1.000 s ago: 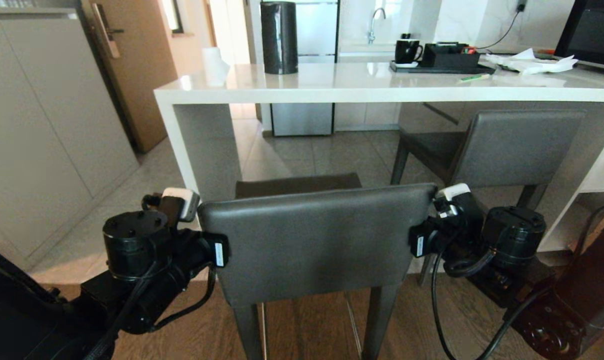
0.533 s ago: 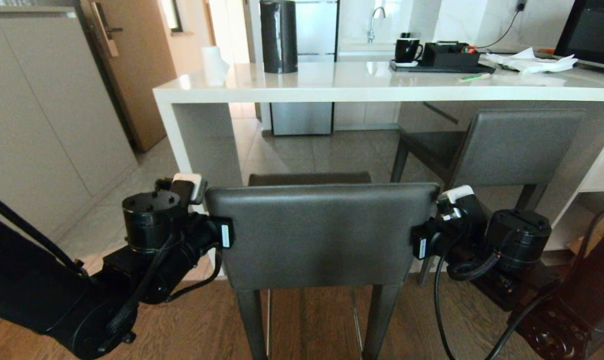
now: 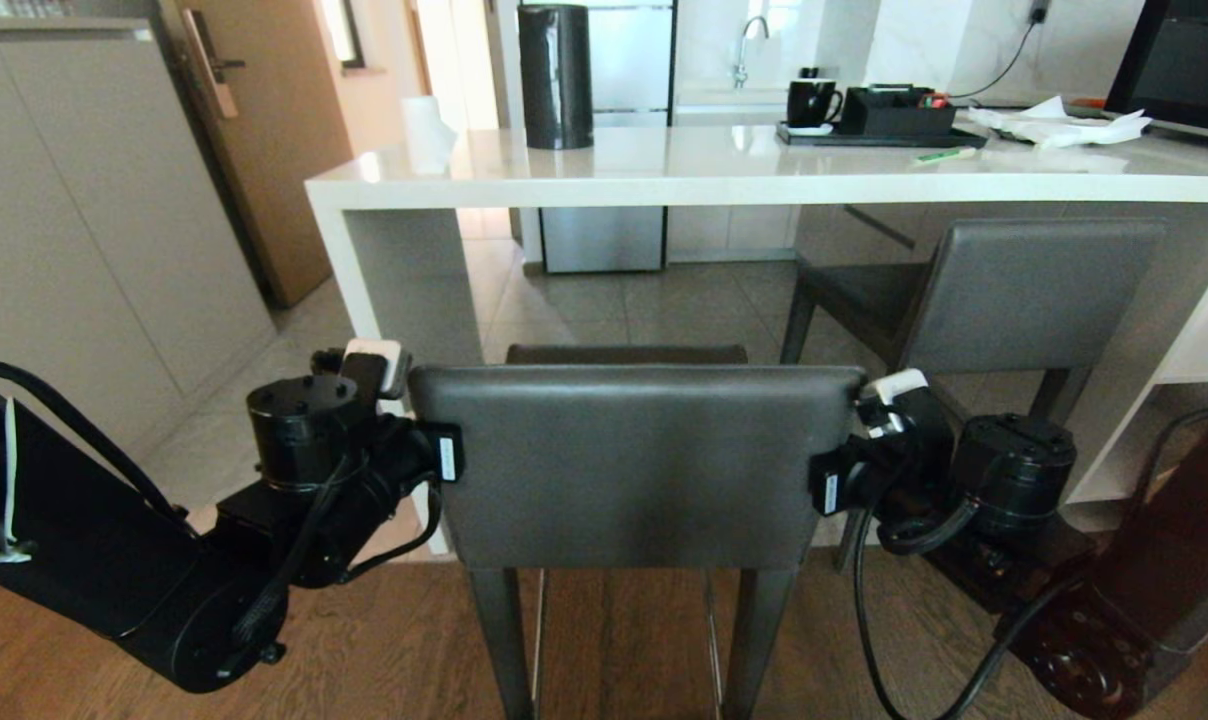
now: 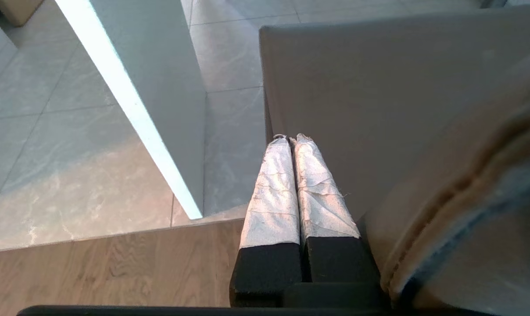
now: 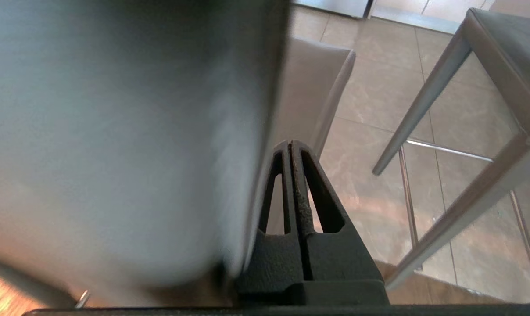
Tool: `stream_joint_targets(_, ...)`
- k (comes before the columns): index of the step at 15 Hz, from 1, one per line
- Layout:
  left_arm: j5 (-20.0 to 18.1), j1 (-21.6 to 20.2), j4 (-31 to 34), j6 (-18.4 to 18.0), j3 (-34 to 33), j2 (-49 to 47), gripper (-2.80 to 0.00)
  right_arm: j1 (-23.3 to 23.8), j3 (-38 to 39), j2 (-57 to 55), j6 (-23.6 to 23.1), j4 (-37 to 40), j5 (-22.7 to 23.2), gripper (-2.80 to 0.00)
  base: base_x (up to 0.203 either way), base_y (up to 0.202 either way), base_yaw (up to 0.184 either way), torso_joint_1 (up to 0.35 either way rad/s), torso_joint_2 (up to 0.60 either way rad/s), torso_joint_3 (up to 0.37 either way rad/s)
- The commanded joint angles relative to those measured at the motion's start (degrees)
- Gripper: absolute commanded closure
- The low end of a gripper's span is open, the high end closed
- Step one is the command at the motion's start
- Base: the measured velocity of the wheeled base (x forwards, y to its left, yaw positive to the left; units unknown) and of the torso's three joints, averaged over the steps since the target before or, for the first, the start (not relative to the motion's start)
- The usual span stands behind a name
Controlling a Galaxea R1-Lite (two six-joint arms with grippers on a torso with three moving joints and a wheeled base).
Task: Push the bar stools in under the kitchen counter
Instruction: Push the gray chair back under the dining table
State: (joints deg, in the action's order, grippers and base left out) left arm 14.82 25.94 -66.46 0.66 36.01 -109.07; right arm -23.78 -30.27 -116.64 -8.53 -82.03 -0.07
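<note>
Behind the near stool (image 3: pixel 634 465) your kitchen counter (image 3: pixel 764 175) runs off frame; its seat is mostly hidden. Left gripper (image 4: pixel 293 138) and right gripper (image 5: pixel 291 145), fingers pressed together, flank the backrest, now squarer.

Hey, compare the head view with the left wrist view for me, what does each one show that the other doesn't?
Only the head view shows the kitchen counter top with its black mug, the second bar stool tucked under it on the right, and the right gripper at the near stool's right edge. Only the left wrist view shows the left gripper jaws shut together, lying alongside the backrest's side. Both show the near bar stool and the counter's white side leg standing on grey tile.
</note>
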Motion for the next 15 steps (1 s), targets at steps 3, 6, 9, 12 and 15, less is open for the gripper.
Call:
stream_joint_targets(3,0.36,-1.79,-0.25,0.20,-1.20,0.44,0.00,-0.05,-8.69,-5.60,-0.16,-0.67,-0.64,0.00,0.000,0.000,0.000,0.000,0.00,0.000)
stream_joint_targets(6,0.70,-2.95,-0.33,0.47,0.28,-0.85,0.00,-0.59,-7.61,-4.99,-0.09,-0.67,-0.98,0.00,0.000,0.000,0.000,0.000,0.00,0.000)
stream_joint_targets(9,0.64,-2.93,-1.48,0.22,0.63,-1.23,0.00,-0.56,-6.66,-3.93,0.00,-0.67,-1.07,0.00,0.000,0.000,0.000,0.000,0.00,0.000)
stream_joint_targets(12,0.64,-2.92,-1.57,0.13,0.73,-1.76,0.00,-0.56,-5.96,-3.60,0.00,-0.67,-0.98,0.00,0.000,0.000,0.000,0.000,0.00,0.000)
stream_joint_targets(15,0.64,-2.92,-1.57,0.13,0.47,-1.32,0.00,-0.56,-6.12,-3.60,-0.08,-0.67,-0.98,0.00,0.000,0.000,0.000,0.000,0.00,0.000)
